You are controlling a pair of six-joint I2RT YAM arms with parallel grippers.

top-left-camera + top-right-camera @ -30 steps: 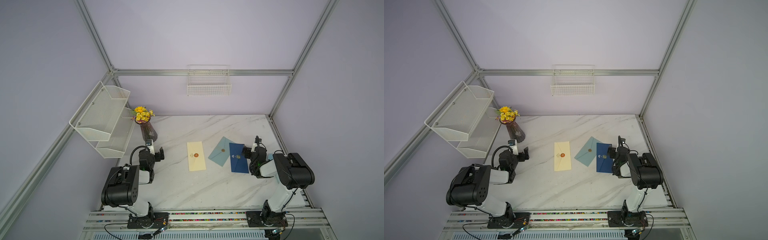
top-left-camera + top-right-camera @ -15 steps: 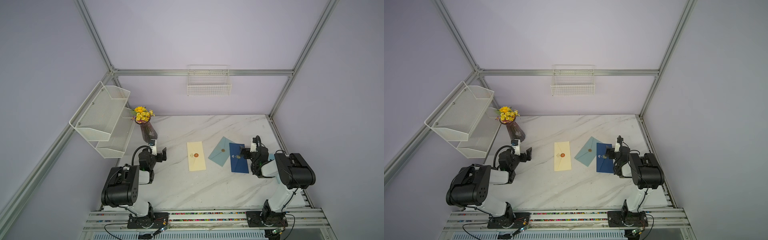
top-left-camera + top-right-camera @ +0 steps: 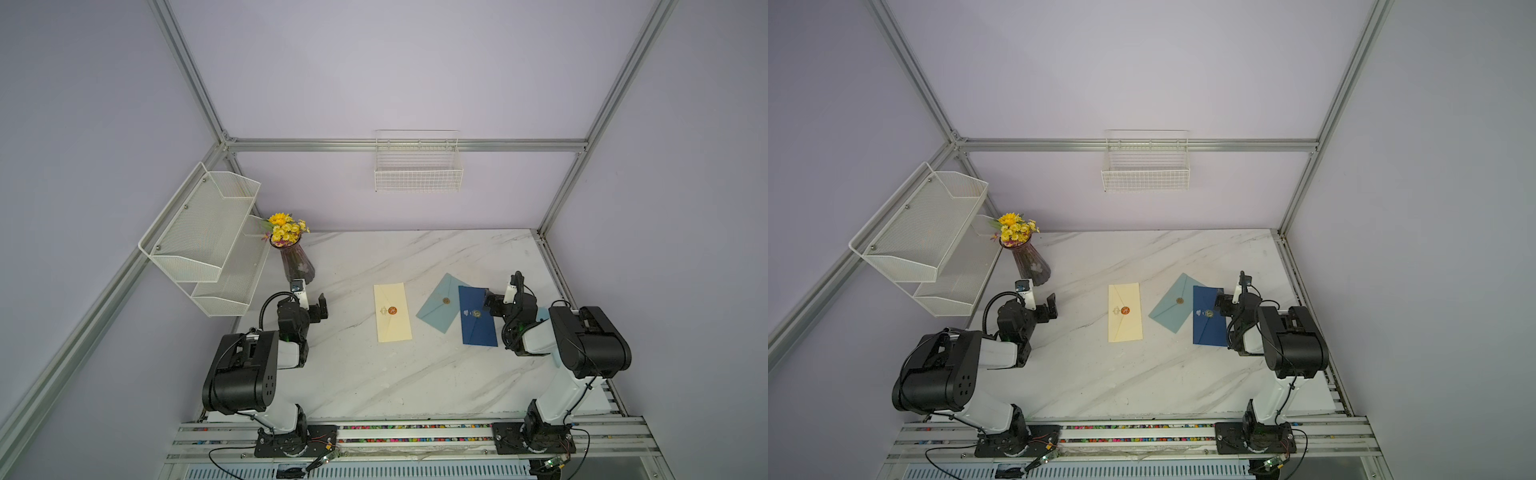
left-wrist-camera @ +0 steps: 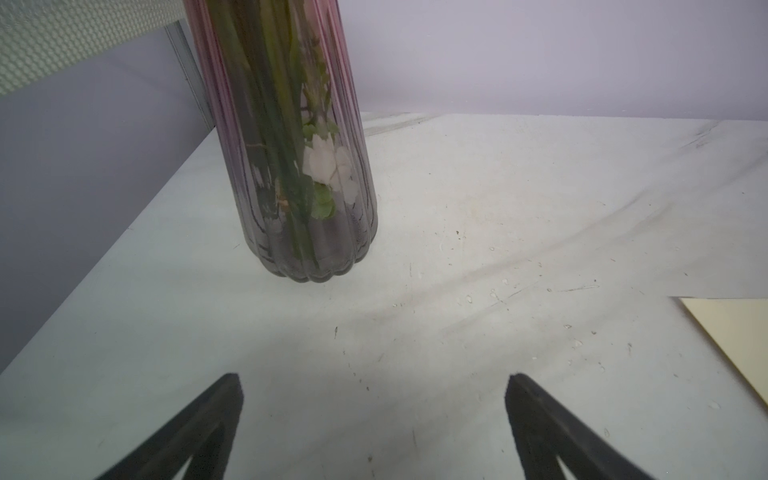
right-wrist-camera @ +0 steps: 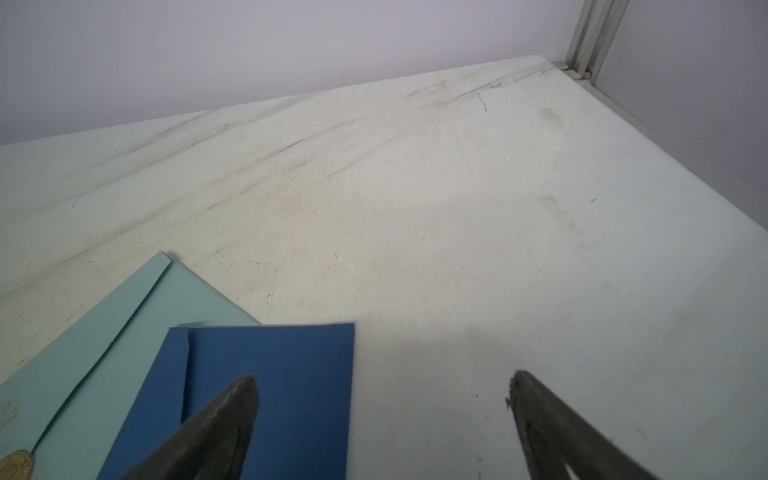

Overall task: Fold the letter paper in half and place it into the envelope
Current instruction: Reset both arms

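I see left end effector (image 4: 374, 378) spread near vase (image 4: 299, 166), right end effector (image 5: 380, 377) spread above dark blue envelope (image 5: 291, 365), maybe touching.

Both top views are lit softly and evenly, with corners slightly darkened. In the wrist views a broad soft shadow is cast at lower centre; the vase (image 4: 291, 232) is slightly blurred.

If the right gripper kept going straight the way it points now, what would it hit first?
Probably nothing soon. Ahead of the right gripper lies bare table up to the back wall; the dark blue envelope lies off to one side.
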